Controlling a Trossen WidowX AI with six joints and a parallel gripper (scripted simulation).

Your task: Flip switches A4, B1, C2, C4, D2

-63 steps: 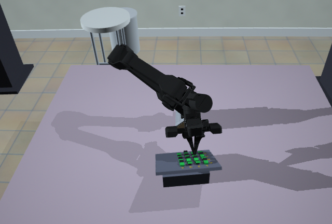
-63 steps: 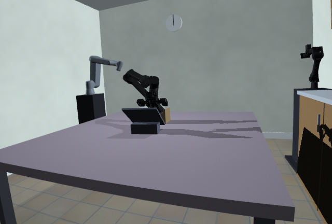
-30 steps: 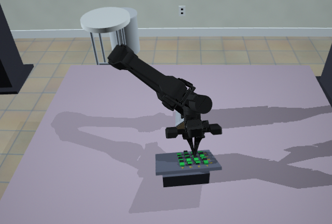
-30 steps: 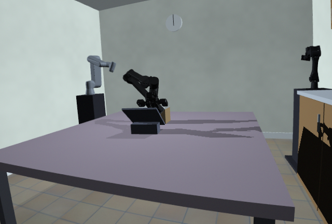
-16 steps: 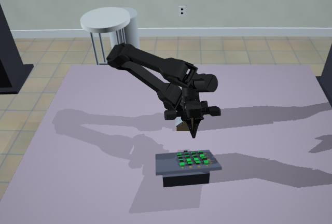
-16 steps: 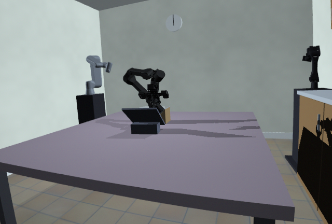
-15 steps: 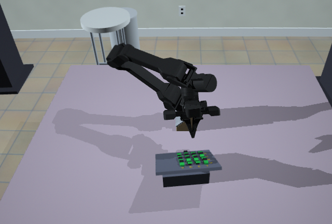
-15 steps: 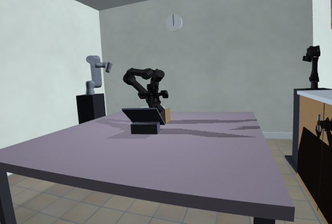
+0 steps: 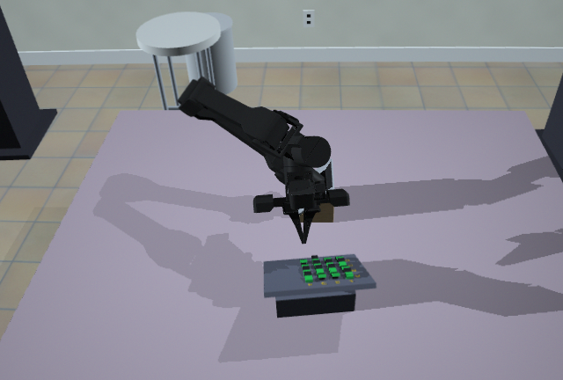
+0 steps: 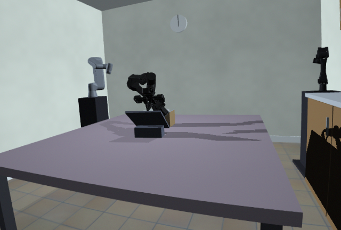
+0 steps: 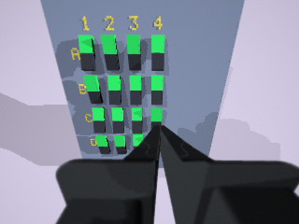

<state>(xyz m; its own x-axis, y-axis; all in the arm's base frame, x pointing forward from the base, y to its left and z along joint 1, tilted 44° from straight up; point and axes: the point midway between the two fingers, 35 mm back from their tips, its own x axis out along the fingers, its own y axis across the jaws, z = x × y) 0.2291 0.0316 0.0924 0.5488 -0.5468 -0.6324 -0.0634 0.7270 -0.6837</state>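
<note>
A grey tilted switch panel (image 9: 316, 276) on a black base stands on the table, with four rows of green rocker switches. In the wrist view the panel (image 11: 142, 79) shows rows A to D and columns 1 to 4 in yellow print. My gripper (image 9: 303, 240) is shut and empty, pointing down, raised above the panel's edge nearest the arm. In the wrist view its fingertips (image 11: 160, 128) sit just below the C4 switch (image 11: 157, 115) and hide D4. The A4 switch (image 11: 158, 51) is at the top right, B1 (image 11: 92, 89) at the left. In the exterior view the gripper (image 10: 148, 108) hangs just over the panel (image 10: 147, 118).
A small brown box (image 9: 325, 213) stands behind the gripper near the arm's base. A round white side table (image 9: 178, 37) and a grey cylinder stand on the floor beyond the table. A grey robot arm on a black pedestal (image 10: 93, 109) stands at the left wall.
</note>
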